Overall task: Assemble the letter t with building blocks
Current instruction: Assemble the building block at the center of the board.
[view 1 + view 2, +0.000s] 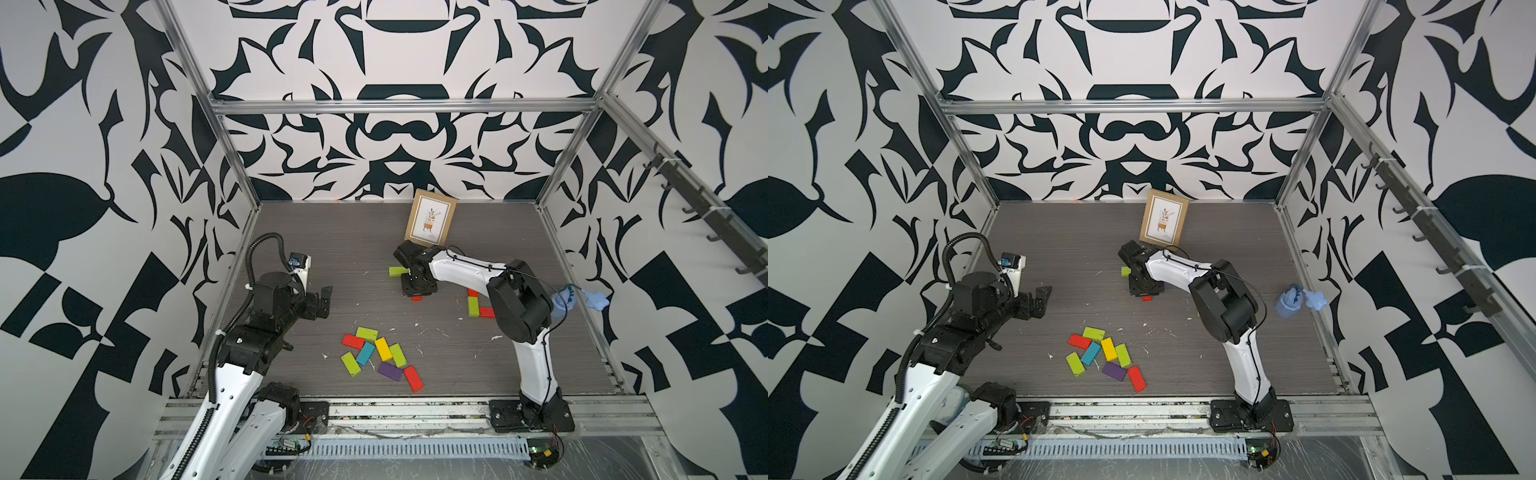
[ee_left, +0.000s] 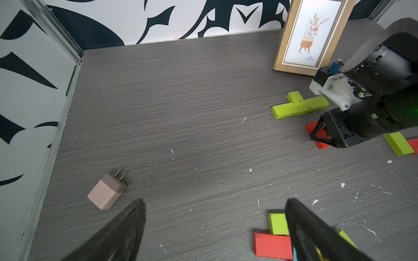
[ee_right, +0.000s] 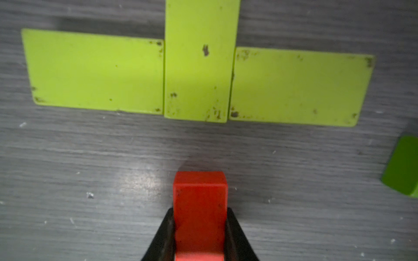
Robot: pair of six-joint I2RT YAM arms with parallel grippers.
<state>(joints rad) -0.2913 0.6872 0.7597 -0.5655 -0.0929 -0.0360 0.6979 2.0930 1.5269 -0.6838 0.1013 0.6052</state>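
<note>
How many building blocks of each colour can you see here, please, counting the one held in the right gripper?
Lime green blocks: 8
Red blocks: 5, one of them in the right gripper
Blue block: 1
Yellow block: 1
Purple block: 1
Total: 16

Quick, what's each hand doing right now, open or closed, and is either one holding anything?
Left hand: open, holding nothing.
Right hand: closed on a red block.
</note>
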